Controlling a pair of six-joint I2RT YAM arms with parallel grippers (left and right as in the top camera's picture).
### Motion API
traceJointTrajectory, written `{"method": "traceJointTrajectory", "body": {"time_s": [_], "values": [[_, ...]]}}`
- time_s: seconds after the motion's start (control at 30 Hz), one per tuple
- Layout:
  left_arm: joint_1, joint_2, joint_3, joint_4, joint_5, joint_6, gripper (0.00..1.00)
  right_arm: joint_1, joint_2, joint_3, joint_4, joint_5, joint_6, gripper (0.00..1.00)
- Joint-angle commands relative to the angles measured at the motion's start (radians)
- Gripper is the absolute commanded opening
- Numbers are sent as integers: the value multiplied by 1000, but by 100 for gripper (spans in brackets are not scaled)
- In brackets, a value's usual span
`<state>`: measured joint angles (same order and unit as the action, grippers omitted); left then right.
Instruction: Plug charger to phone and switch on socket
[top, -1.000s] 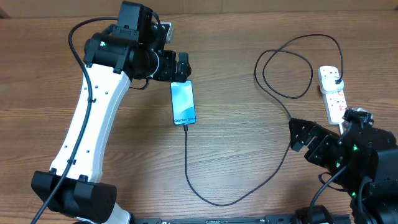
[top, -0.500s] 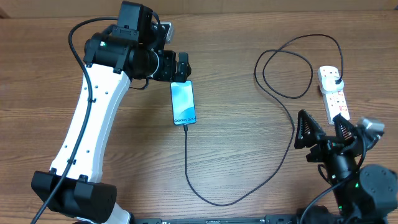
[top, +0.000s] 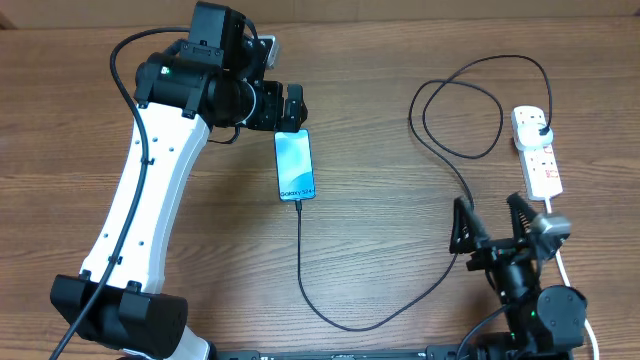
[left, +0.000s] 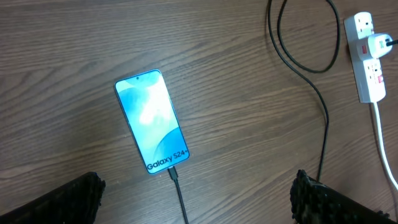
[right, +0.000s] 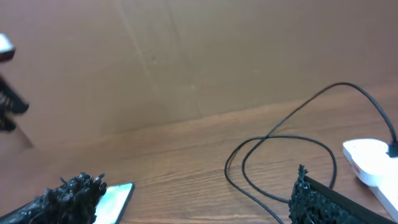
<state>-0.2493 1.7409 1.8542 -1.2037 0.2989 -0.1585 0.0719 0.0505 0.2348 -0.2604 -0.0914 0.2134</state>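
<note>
The phone (top: 295, 165) lies face up on the wooden table, its blue screen lit and reading "Galaxy S24+"; it also shows in the left wrist view (left: 152, 120) and at the right wrist view's lower left (right: 115, 198). The charger's black cable (top: 330, 310) has its tip in the phone's bottom edge, loops right and up, and its plug sits in the white socket strip (top: 536, 150), also in the left wrist view (left: 368, 56). My left gripper (top: 291, 108) is open just beyond the phone's top edge. My right gripper (top: 492, 222) is open, raised near the front right, empty.
The strip's thick white cord (top: 565, 262) runs toward the front right past my right arm. A brown cardboard wall (right: 186, 56) stands behind the table. The left arm's white link (top: 140, 200) crosses the left side.
My right arm has moved lower and turned, its open fingers now pointing toward the table's back. The left arm, phone and cable have not moved.
</note>
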Motion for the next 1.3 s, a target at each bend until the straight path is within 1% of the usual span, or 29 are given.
{"method": "traceJointTrajectory", "body": {"time_s": [0.0,0.37,0.57,0.63,0.73,0.87,1.27], "values": [[-6,0,7,4,5,-6,100,-6,-47,-67,17,-61,-66,100],[-6,0,7,4,5,-6,99,7,-48,-158,17,-68,-64,100],[-6,0,7,4,5,-6,100,7,-48,-162,32,-67,-62,100],[-6,0,7,4,5,-6,100,7,-48,-170,67,-56,-62,100],[-6,0,7,4,5,-6,100,7,-48,-230,230,-34,-62,100],[-6,0,7,4,5,-6,100,7,-48,-227,186,-24,-62,100],[-6,0,7,4,5,-6,100,7,-48,-227,187,-23,-62,100]]}}
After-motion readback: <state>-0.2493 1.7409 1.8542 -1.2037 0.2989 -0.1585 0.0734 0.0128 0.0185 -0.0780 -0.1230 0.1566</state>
